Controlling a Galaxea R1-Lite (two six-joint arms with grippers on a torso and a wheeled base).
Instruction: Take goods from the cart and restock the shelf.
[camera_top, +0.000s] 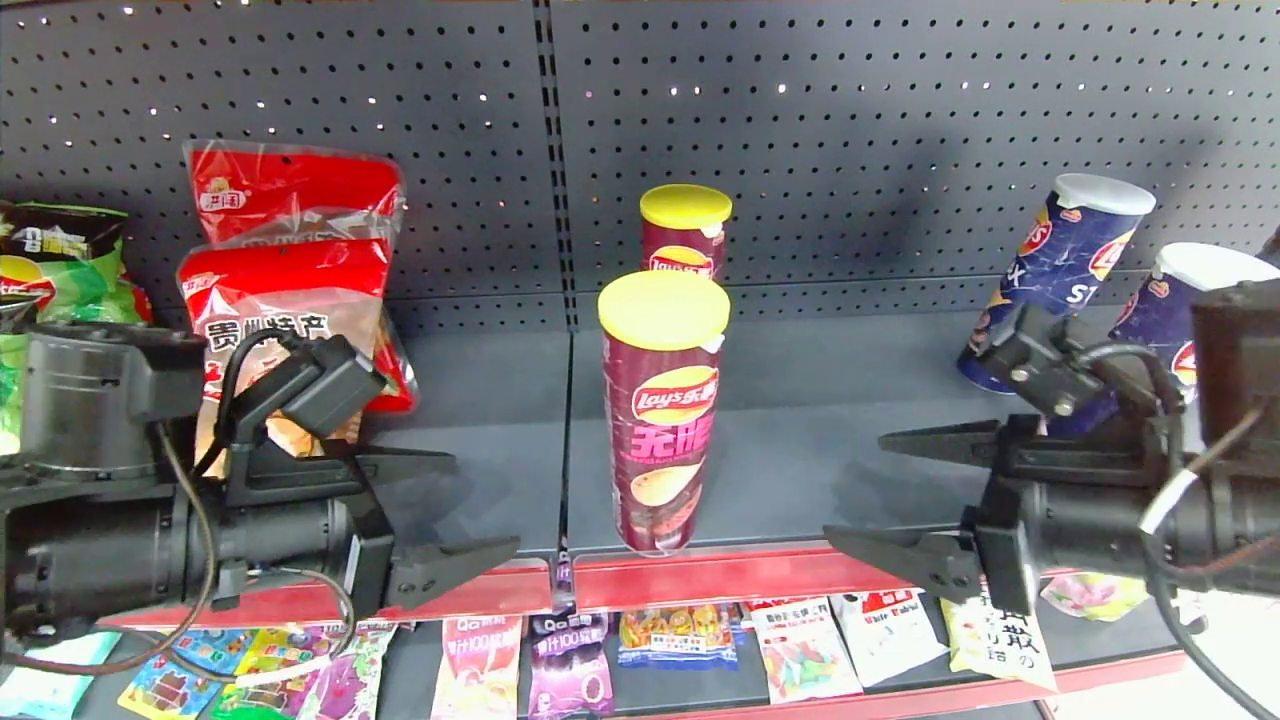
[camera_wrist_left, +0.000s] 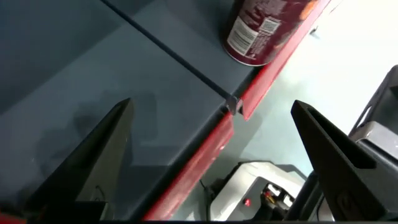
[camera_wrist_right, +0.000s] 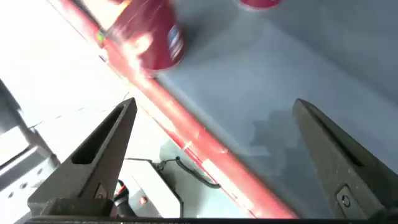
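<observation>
A maroon chip can (camera_top: 663, 410) stands upright at the centre of the frame, on the front edge of the grey shelf (camera_top: 820, 450), with a second can (camera_top: 684, 232) behind it. The left gripper (camera_top: 485, 503) at lower left and the right gripper (camera_top: 855, 488) at lower right flank it, both spread wide and holding nothing.

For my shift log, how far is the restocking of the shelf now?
Done: a front can and a rear can stand upright on the shelf, the front one by its red edge. In hand: nothing; left gripper and right gripper are open, empty. To do: bare shelf beside them may take more.
</observation>
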